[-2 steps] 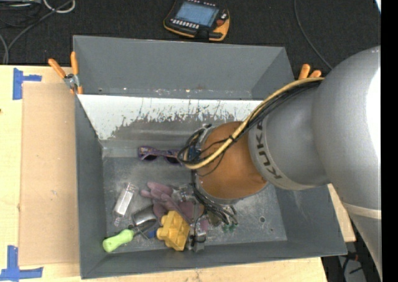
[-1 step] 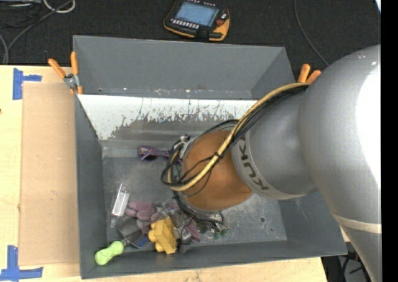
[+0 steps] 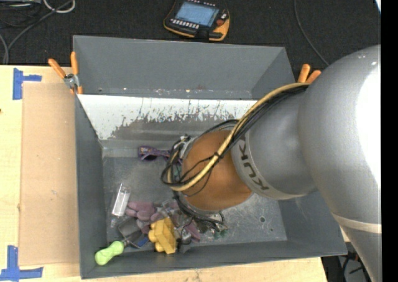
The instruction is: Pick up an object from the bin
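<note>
While the gripper (image 3: 196, 218) is hanging low over the heap (image 3: 144, 213) at the bin's (image 3: 87, 169) near wall, just beside the yellow lump (image 3: 163, 236), its jaws are lying hidden under the orange cover (image 3: 211, 181), opening not tellable, and no lift is showing yet.

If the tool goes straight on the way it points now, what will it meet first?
Probably the small heap of dark and purple pieces just under the tool, beside the yellow lump near the bin's front wall. Depth is unclear, so it may already touch.
</note>
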Motion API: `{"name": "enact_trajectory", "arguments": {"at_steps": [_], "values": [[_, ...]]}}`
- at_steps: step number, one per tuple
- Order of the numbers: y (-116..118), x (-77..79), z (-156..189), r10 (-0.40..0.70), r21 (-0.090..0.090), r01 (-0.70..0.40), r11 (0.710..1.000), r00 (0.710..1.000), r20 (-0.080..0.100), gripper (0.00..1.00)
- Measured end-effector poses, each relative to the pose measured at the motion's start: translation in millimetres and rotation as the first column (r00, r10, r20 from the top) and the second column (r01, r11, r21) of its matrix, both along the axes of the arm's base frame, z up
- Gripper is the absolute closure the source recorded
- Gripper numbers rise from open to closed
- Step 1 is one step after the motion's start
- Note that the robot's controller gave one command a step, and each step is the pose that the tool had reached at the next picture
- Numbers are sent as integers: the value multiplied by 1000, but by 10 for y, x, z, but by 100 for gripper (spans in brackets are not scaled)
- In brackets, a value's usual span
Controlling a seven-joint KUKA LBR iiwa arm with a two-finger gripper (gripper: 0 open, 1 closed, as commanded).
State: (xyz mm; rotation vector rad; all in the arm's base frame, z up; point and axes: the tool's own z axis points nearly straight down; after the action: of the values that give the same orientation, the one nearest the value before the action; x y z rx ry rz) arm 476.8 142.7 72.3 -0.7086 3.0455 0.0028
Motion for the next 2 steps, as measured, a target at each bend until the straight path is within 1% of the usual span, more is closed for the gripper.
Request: {"name": "enact_trajectory", "arguments": {"at_steps": [1, 2], "values": [[265, 264, 511, 139, -2, -139, 990, 990, -1, 100], [91, 51, 1044, 28, -2, -28, 1000, 1000, -6, 100]]}}
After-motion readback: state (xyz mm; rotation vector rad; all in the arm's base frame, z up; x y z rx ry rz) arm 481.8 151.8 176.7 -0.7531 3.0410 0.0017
